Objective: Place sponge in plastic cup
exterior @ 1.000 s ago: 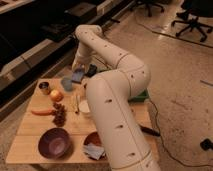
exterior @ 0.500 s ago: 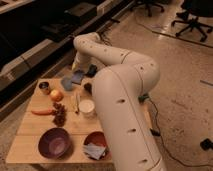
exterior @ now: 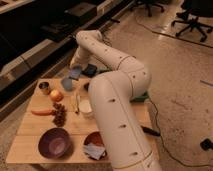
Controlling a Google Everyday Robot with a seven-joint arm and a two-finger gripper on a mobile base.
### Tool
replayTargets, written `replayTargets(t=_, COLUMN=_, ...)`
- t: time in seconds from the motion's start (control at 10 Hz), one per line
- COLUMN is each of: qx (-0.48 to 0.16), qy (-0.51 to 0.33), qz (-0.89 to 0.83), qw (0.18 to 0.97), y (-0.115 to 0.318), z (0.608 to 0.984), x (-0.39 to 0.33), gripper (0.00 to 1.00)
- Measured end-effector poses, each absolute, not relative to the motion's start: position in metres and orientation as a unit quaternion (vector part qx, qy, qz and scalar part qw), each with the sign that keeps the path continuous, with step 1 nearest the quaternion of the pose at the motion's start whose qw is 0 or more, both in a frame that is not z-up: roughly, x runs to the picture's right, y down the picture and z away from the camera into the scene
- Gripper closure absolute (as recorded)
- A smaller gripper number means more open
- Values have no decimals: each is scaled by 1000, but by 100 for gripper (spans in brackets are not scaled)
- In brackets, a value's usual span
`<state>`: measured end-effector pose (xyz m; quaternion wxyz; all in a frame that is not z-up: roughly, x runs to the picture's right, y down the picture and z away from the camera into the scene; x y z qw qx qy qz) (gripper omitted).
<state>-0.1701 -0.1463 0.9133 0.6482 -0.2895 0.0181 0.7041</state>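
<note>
Shows a white arm (exterior: 120,100) arching from 6 o'clock up to 12. Shows a wooden table (exterior: 30,135) at 8 o'clock, with a purple bowl (exterior: 54,142) at 7. Finds the gripper (exterior: 77,67) over the table's far edge at 11 o'clock, pinching the sponge (exterior: 75,74). Places the sponge just at 1 o'clock of the plastic cup (exterior: 66,84), not inside.

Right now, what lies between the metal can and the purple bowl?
Carrot, orange fruit and grapes, in camera view. The hand is near the blue cup.
</note>
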Motion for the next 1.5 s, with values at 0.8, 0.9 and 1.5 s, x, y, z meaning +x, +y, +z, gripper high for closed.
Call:
replayTargets(t=0.8, qx=-310, qy=36, qz=702, qw=640, y=-138, z=933, x=-190, gripper=100)
replayTargets(t=0.9, qx=-311, qy=38, qz=701, qw=641, y=-137, z=935, x=-193, gripper=100)
replayTargets(t=1.5, qx=-285, qy=28, qz=696, qw=659, y=-123, z=935, x=-211, gripper=100)
